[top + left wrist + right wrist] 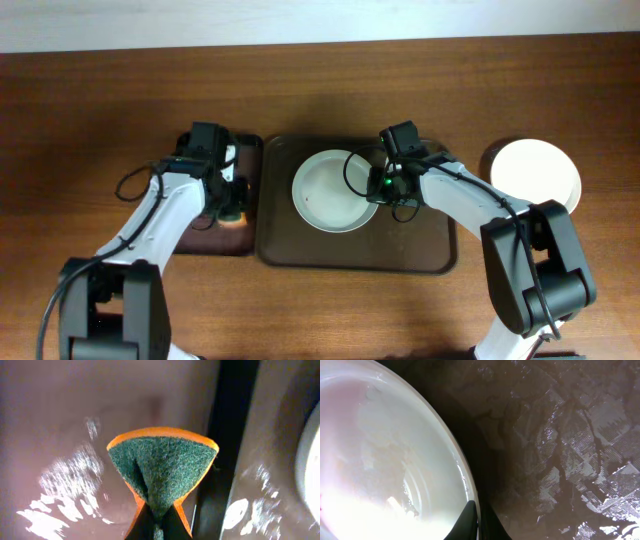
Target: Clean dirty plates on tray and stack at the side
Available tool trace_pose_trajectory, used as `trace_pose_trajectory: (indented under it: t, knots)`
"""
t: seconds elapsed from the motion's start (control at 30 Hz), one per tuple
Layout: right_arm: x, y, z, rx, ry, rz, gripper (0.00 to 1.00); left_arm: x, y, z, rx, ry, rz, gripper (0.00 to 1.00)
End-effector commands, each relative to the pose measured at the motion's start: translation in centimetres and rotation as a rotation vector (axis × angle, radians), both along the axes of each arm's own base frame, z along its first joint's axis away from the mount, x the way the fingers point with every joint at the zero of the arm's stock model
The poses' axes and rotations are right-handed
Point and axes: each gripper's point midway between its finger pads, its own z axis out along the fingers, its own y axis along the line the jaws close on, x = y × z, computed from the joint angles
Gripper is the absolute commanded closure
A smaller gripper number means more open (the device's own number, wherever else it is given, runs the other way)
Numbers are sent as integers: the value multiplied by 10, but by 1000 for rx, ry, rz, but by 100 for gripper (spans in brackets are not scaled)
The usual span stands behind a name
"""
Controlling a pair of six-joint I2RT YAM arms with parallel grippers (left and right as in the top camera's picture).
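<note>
**A:** Status?

**B:** Right pincer [476, 522] is closed down on the right rim of the plate [326, 190]. The plate sits left of centre on the tray [430, 250]. Left pincer [159, 522] is clamped on the folded sponge [160, 462], green face out, over the small tray [200, 243]. The stack [535, 172] is on the desk [100, 100], just right of the tray.

**A:** Plate clean?

**B:** Possibly one dark speck left of centre in the overhead view, but it's too small to call.

**A:** So?

**B:** Treat it as the wipe step. Use the right grip as an anchor, with the plate flat on the tray. Bring the sponge in from the left with the green face flat and light pressure. Stroke toward the left rim, away from the right fingers. Once it's clean, lift it level, clear the tray rim and seat it centred on the stack.
</note>
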Motion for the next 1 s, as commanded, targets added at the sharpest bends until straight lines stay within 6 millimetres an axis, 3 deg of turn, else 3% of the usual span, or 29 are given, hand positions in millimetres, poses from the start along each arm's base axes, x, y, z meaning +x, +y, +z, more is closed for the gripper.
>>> trace_pose_trajectory:
  t: [0.0, 0.27, 0.73, 0.87, 0.97]
  knots:
    - [-8, -9, -11, -36, 36, -1, 96, -13, -3, -14, -15, 91, -11, 100]
    - [-8, -9, -11, -36, 35, -1, 96, -44, -7, -16, -50, 222, -12, 100]
    - [-8, -9, -11, -36, 36, -1, 96, -70, -7, -14, -55, 330, 43, 100]
    - [-8, -9, -11, -36, 36, -1, 96, -67, -7, -14, -60, 321, 42, 100]
    - [-10, -9, -12, -38, 43, -1, 96, -39, -10, 3, -69, 234, 39, 100]
